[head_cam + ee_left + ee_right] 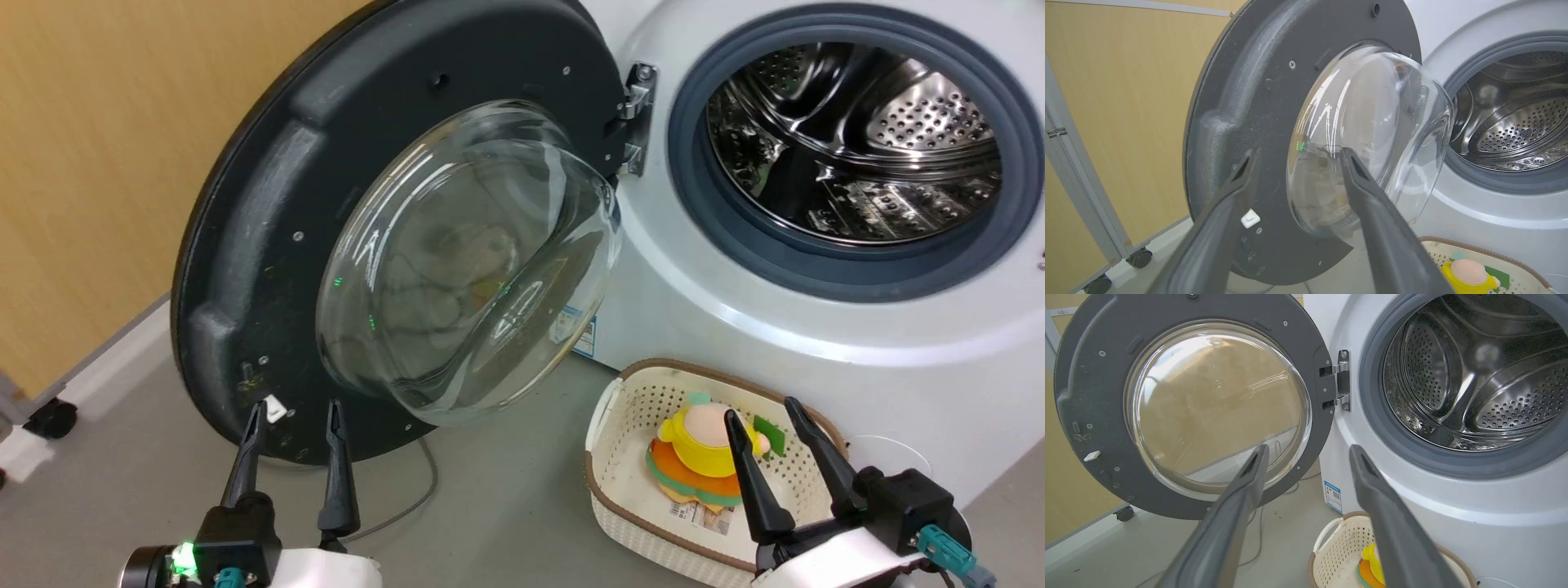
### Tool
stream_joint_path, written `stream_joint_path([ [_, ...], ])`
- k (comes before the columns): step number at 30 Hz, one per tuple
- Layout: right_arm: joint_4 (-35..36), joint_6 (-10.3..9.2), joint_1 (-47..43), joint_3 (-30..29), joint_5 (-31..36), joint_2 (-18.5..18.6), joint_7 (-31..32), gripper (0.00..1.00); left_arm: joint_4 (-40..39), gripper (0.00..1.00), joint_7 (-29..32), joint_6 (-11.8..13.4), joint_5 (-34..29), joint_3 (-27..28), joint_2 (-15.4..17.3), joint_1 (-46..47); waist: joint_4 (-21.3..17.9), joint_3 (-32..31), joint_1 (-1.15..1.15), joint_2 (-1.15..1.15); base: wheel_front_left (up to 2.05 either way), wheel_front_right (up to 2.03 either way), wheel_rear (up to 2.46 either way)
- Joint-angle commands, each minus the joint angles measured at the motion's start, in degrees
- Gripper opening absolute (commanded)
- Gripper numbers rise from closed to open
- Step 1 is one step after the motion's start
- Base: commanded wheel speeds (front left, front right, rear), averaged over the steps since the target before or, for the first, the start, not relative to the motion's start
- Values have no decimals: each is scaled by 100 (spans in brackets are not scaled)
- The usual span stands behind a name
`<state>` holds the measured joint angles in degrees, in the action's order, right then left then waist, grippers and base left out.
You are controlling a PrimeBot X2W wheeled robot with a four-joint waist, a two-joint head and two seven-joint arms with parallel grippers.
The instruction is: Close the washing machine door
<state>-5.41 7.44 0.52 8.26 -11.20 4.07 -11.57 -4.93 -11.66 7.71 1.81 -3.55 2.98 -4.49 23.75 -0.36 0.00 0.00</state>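
The washing machine door [269, 212] hangs wide open to the left of the white washing machine [735, 327], its clear glass bowl [465, 261] bulging toward me and its metal hinge [635, 114] at the right edge. The steel drum [857, 139] lies bare inside the grey rubber ring. My left gripper [295, 410] stands open just before the door's lower rim, nothing between its fingers. My right gripper [761, 412] is open above the basket. The door [1257, 102] and left gripper [1298, 154] show in the left wrist view; door [1090, 375] and right gripper [1308, 451] in the right wrist view.
A cream perforated basket [620, 498] with a yellow and orange toy [702, 449] sits on the grey floor before the machine. A thin cable [408, 498] runs under the door. A wooden panel wall [90, 163] on casters [49, 418] stands at the left.
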Motion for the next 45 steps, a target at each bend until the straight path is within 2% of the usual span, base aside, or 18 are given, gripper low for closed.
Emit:
stream_joint_path([
  [1, -34, 4, 83, 36, -64, 45, -71, 100, -36, 100, -61, 59, 70, -13, 11, -74, 63, 4, 0, 0, 0, 0, 0],
  [25, -147, 5, 51, 138, -330, 33, -342, 100, -79, 100, -334, 233, 96, -75, 10, -136, 612, 11, 0, 0, 0, 0, 0],
  [26, -144, 5, 44, 132, -328, 30, -342, 100, -79, 54, -334, 225, 93, -79, 11, -139, 611, 9, 0, 0, 0, 0, 0],
  [27, -140, 5, 37, 126, -325, 28, -342, 100, -83, 0, -334, 215, 91, -84, 14, -141, 610, 8, 0, 0, 0, 0, 0],
  [36, -47, 5, -95, 16, -278, -1, -342, 100, -186, 0, -334, -71, 309, 147, 263, 139, 625, 26, 0, 0, 0, 0, 0],
  [41, 58, 5, -181, -69, -225, -14, -342, 100, 7, 0, -328, -478, 804, 509, 625, 662, 625, 137, 0, 0, 0, 0, 0],
  [45, 164, 5, -187, -114, -153, 39, -341, 100, 52, 0, 38, -749, 1266, 762, 891, 1287, 578, 326, 0, 0, 0, 0, 0],
])
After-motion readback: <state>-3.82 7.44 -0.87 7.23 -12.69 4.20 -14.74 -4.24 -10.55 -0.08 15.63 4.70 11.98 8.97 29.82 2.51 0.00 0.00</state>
